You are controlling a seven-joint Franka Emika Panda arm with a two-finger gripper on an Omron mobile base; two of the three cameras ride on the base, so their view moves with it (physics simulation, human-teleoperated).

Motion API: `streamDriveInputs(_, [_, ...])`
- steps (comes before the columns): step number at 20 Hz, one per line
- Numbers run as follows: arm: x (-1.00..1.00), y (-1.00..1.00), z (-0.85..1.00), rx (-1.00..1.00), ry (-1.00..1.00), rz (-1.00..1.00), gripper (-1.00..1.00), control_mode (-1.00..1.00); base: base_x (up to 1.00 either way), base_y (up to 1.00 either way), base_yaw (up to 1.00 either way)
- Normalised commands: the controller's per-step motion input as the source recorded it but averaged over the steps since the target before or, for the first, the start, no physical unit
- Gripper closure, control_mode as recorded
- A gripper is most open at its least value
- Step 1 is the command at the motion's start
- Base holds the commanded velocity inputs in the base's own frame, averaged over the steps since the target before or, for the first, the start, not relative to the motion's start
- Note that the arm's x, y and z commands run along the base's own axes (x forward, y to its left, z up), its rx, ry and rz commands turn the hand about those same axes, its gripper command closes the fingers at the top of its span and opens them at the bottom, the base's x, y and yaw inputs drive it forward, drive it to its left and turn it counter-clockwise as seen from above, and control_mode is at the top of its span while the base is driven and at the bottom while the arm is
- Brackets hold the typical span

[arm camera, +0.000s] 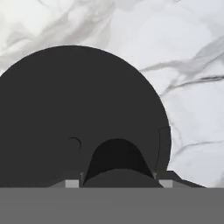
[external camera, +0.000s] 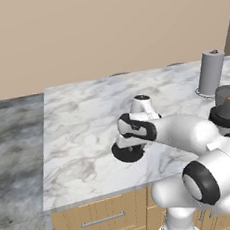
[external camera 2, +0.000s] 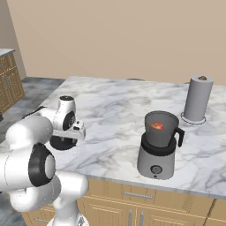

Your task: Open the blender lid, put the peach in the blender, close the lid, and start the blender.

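Inside the open blender [external camera 2: 156, 150] — the peach [external camera 2: 157, 126], no writing legible.

beige wall [external camera 2: 114, 35] | marble counter [external camera 2: 114, 110] | wood cabinets [external camera: 103, 219] | grey floor [external camera: 12, 148]

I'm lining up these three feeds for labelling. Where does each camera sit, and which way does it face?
Left base view: behind the arm's left, looking forward and down at the counter; arm at lower right.
Right base view: behind its right, over the blender with the peach inside; arm at lower left.
Hand view: on the hand, facing the lid; the gripper at the bottom.
Both base views share the counter, lid and blender.
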Motion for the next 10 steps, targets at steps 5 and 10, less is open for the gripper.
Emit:
streamDriveInputs(5, [-0.23,-0.35,1.0,-0.01,-0.3,0.0,1.0,-1.0,0.0,0.0,0.0])
streamDriveInputs(10, [-0.14,-0.49,1.0,-0.06,-0.25,0.0,1.0,-1.0,0.0,0.0,0.0])
